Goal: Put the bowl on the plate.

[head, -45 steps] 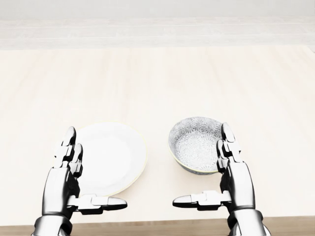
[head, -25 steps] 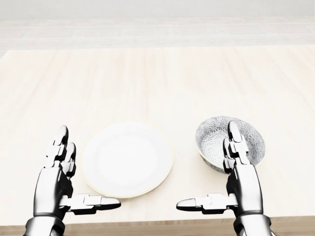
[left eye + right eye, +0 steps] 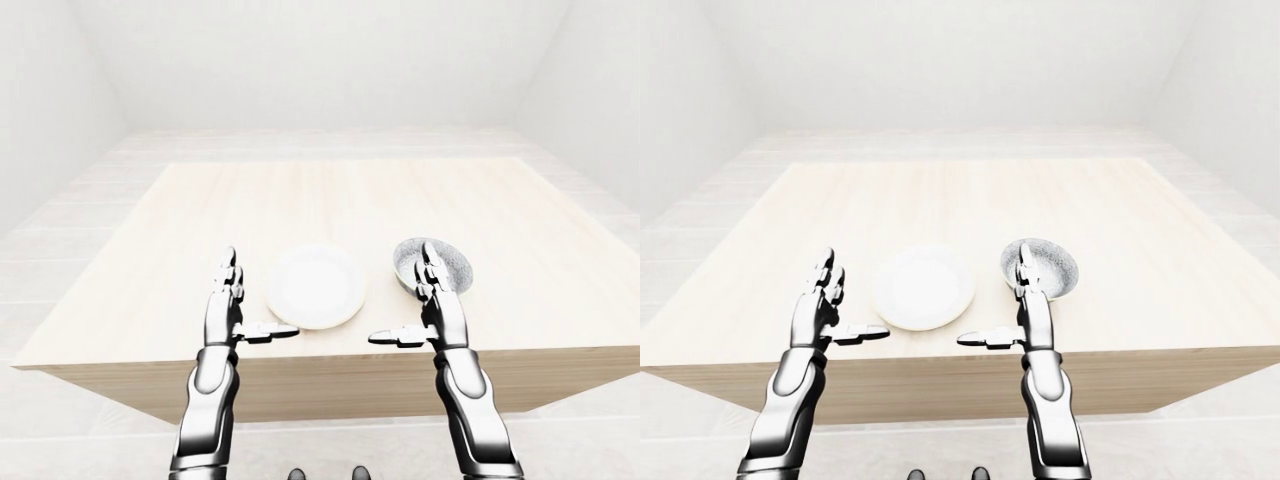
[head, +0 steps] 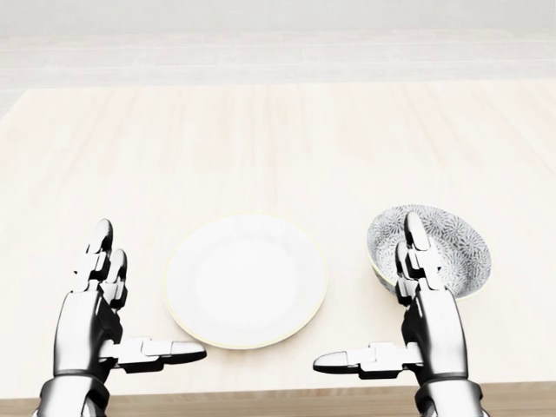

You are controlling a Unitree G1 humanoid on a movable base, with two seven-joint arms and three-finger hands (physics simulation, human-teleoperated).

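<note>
The bowl (image 4: 453, 245) sits on the table (image 4: 261, 139), to the right of the plate (image 4: 246, 280) in the head view. There is a gap between them. The bowl is not on the plate yet.

The bowl looks hard and shiny, like a china dish. It is likely light, but smooth, so it could slip. It may crack if it drops. A good place to hold it is the rim, with the thumb on one side of the wall and the fingers on the other. The grip should be firm but soft.

Both hands are open and hold nothing. The left hand (image 4: 87, 326) is by the plate's left side, apart from it. The right hand (image 4: 433, 326) is low by the bowl, and its straight fingers (image 4: 417, 252) show over the bowl's left part. I cannot tell if they touch it. Both thumbs point in toward each other.

Next to the older pictures, the plate and bowl now sit more to the right in the head view. The whole picture has slid, so the camera moved, not the dishes. The left hand no longer covers the plate's edge.
</note>
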